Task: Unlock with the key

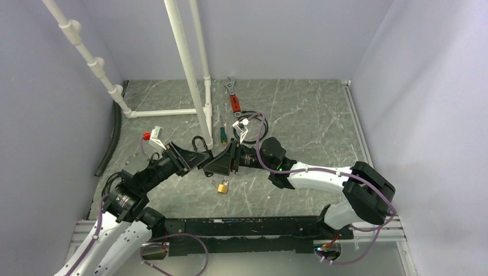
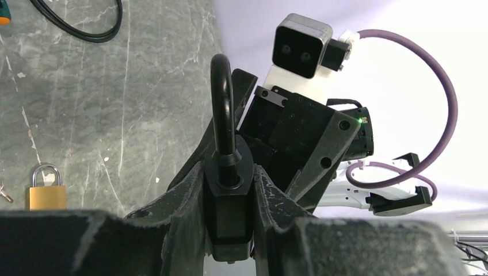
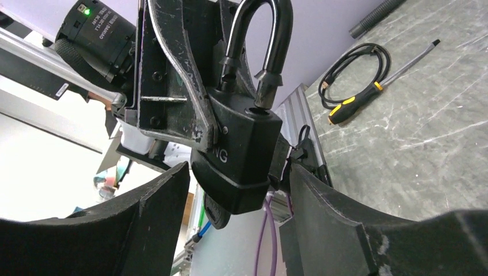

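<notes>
My left gripper [image 1: 193, 156] [image 2: 229, 172] is shut on a black padlock [image 2: 229, 213] and holds it above the table, shackle [image 2: 222, 103] pointing up. In the right wrist view the padlock [image 3: 241, 149] hangs between my right gripper's open jaws [image 3: 237, 171], which touch nothing. The shackle's free leg [image 3: 260, 80] stands a little above its hole. The key's round black head [image 3: 216, 211] sticks out under the padlock body, with its blade hidden inside. My right gripper [image 1: 220, 163] faces the left one closely.
A small brass padlock [image 1: 223, 187] [image 2: 46, 194] lies on the table just in front of the grippers. A green-handled screwdriver [image 1: 222, 134] and a red wrench [image 1: 233, 99] lie behind. White pipes [image 1: 190, 69] stand close. A yellow-black screwdriver [image 3: 359, 100] and a black cable [image 3: 351, 66] lie to the side.
</notes>
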You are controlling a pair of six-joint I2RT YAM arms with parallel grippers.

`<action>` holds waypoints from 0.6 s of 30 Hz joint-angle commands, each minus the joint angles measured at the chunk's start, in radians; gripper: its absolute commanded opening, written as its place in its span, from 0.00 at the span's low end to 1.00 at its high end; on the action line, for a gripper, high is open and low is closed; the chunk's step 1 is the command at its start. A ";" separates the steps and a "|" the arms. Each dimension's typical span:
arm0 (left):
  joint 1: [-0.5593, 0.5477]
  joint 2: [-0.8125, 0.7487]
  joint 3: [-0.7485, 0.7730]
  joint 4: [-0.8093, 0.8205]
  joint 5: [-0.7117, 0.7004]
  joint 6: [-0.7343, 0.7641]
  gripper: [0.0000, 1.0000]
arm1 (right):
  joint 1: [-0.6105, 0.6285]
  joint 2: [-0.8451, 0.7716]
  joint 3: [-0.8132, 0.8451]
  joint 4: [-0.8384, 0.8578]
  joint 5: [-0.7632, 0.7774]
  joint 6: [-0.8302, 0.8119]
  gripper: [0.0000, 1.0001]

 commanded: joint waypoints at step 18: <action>-0.004 -0.045 -0.048 0.238 0.046 0.043 0.00 | -0.010 0.067 0.067 0.188 -0.020 0.083 0.19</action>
